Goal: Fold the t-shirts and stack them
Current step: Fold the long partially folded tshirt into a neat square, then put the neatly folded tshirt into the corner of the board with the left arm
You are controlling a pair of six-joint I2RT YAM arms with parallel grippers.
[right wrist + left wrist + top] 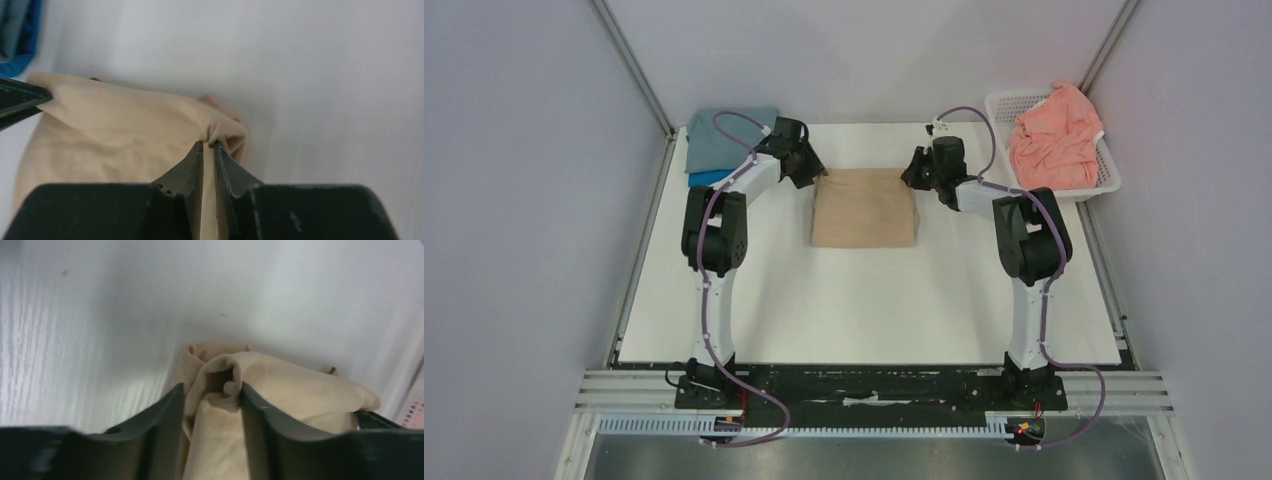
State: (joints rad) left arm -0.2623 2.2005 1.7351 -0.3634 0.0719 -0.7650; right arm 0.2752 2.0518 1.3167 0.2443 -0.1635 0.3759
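Between the left gripper (812,172) and the right gripper (913,172), the tan t-shirt (864,208) lies folded on the table (864,310), only its far right corner still pinched. Both arms reach forward with elbows raised and wrists turned inward. The left fingers (170,410) are letting go of a bunched fold, and the right fingers (192,165) press nearly together on thin cloth.

Bright, even overhead light, faint shadows; the left tool (211,387) looms blurred
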